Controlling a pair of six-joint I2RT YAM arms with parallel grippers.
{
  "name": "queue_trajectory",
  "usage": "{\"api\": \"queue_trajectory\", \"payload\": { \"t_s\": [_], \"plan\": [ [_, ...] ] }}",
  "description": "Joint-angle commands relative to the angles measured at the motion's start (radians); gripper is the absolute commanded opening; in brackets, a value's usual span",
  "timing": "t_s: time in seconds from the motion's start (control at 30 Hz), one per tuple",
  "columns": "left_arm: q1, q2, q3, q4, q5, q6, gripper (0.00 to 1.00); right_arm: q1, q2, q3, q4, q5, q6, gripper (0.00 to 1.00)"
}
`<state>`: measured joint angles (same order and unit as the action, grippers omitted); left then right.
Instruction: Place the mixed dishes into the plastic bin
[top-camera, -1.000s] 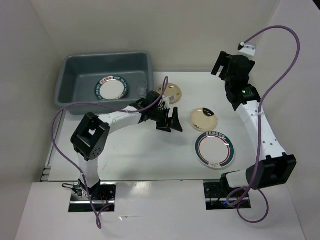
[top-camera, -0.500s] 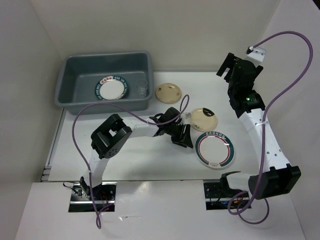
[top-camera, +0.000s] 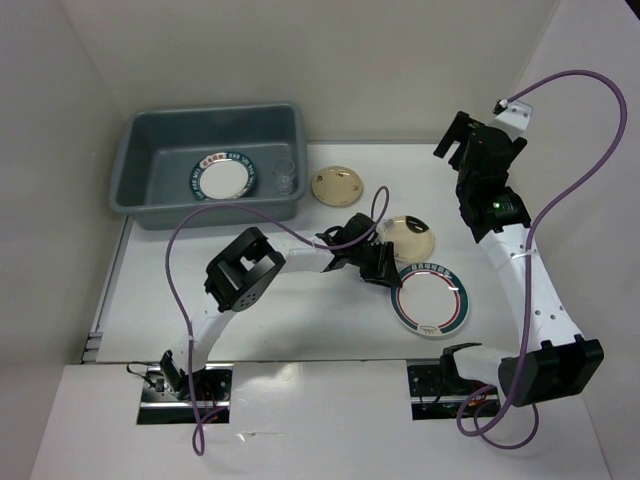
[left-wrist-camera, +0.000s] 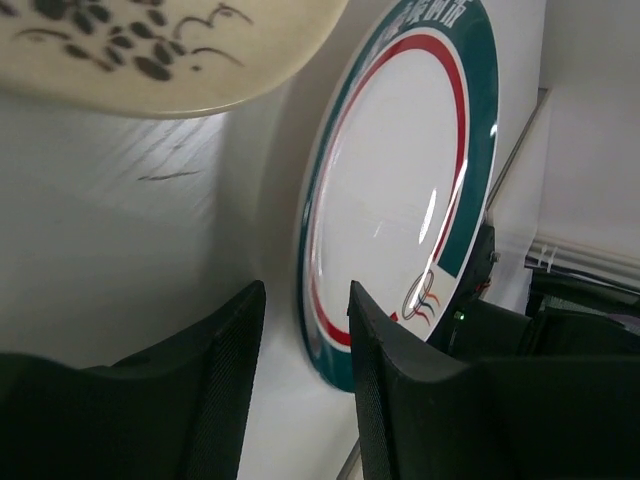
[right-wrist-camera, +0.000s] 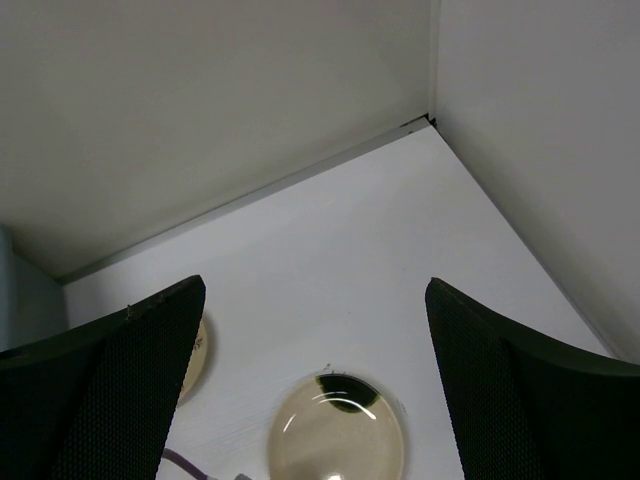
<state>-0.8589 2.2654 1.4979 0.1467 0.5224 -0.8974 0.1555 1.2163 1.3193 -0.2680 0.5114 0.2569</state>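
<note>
In the top view, the grey plastic bin (top-camera: 150, 180) at the back left holds a patterned plate (top-camera: 222, 178) and a clear cup (top-camera: 284, 175). On the table lie two cream plates (top-camera: 337, 185) (top-camera: 410, 236) and a teal-and-red rimmed plate (top-camera: 431, 298). My left gripper (top-camera: 380, 268) is low at that plate's left rim. In the left wrist view its jaws (left-wrist-camera: 305, 300) stand partly closed with a gap, the plate's rim (left-wrist-camera: 312, 250) just ahead of them and beside the right finger. My right gripper (top-camera: 455, 138) hangs high at the back right, wide open and empty (right-wrist-camera: 315, 290).
White walls close in the table on the left, back and right. The right wrist view looks down on one cream plate (right-wrist-camera: 338, 425), with the other cream plate (right-wrist-camera: 197, 345) half hidden behind a finger. A purple cable (top-camera: 200, 225) loops over the left arm.
My left arm swung right, from beside the bin to the rimmed plate's left edge, and its jaws narrowed from wide open. The right arm shifted only slightly.
</note>
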Motion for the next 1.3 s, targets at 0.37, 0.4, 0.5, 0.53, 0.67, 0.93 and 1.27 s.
{"api": "queue_trajectory", "payload": {
  "t_s": [0.37,0.4,0.5,0.53,0.67,0.93,1.27],
  "plan": [
    [-0.032,0.042,0.133,-0.188,-0.081,0.049,0.00,0.003,-0.058,-0.022,0.076,0.022,0.012,0.95],
    [-0.032,0.031,0.148,-0.217,-0.061,0.090,0.00,0.003,-0.058,-0.012,0.076,0.022,0.001,0.95],
    [-0.032,-0.015,0.196,-0.305,0.002,0.158,0.00,0.003,-0.077,0.000,0.076,0.055,-0.008,0.95],
    [-0.032,-0.042,0.196,-0.305,0.002,0.158,0.00,0.003,-0.099,0.009,0.076,0.079,-0.021,0.95],
    [0.044,-0.191,0.185,-0.314,-0.075,0.138,0.00,0.003,-0.161,0.009,0.099,0.160,-0.031,0.97],
    [0.294,-0.234,0.415,-0.446,-0.217,0.164,0.00,0.003,-0.232,-0.034,0.122,0.211,-0.054,1.00],
    [0.748,-0.343,0.417,-0.457,-0.432,0.135,0.00,0.003,-0.183,-0.075,0.084,0.187,-0.016,1.00]
  ]
}}
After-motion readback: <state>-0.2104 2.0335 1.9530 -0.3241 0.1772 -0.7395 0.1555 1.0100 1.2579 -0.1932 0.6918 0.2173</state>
